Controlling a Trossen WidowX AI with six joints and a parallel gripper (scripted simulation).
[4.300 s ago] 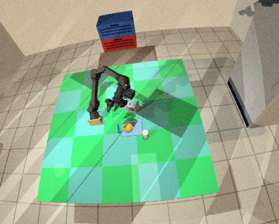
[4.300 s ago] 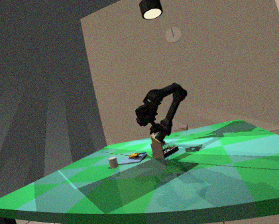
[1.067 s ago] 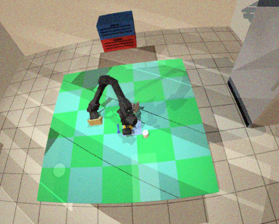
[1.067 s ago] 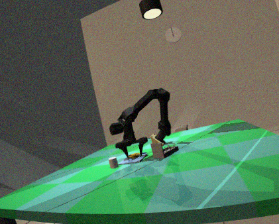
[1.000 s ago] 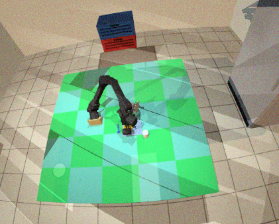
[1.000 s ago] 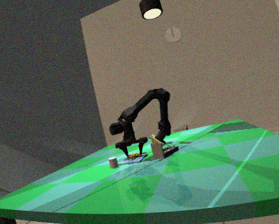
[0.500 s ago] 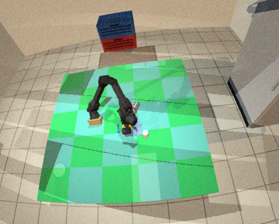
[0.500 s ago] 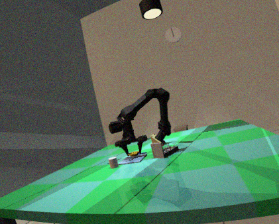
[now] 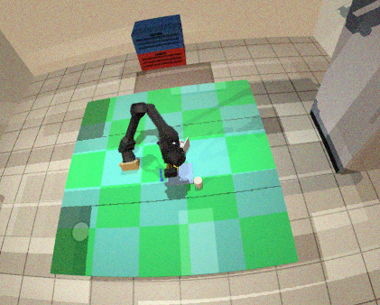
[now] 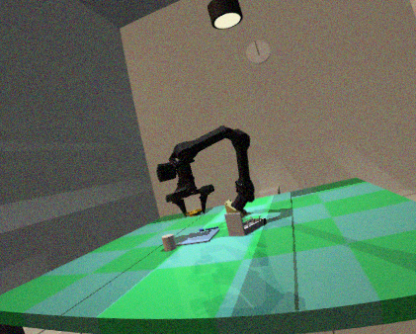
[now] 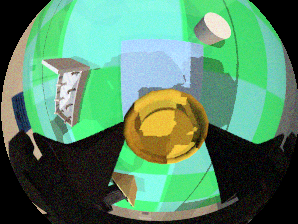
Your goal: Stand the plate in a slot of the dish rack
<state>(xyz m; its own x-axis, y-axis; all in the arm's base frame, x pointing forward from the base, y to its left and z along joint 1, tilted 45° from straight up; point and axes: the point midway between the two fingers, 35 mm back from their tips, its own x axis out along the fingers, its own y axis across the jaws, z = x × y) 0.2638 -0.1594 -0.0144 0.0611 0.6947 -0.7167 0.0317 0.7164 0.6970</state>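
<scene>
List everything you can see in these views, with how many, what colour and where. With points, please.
plate: one, yellow, between the gripper's fingers, above the tabletop
mat: one, pale blue, flat on the tabletop (image 9: 162,248) (image 10: 148,292)
dish rack (image 10: 235,224) (image 11: 83,97): one, pale grey-brown, beside the mat
cylinder (image 9: 198,182) (image 10: 168,242) (image 11: 212,29): one, pinkish white, by a mat corner
small item (image 9: 162,175): one, blue, beside the mat
crates: two, blue (image 9: 158,35) over red (image 9: 163,59), on the floor
lamp (image 10: 225,15): one, black, overhead
disc (image 10: 258,51): one, greyish, on the wall
arm: one, black, over the tabletop
gripper (image 10: 193,212) (image 11: 165,127): one, black, shut on the plate
</scene>
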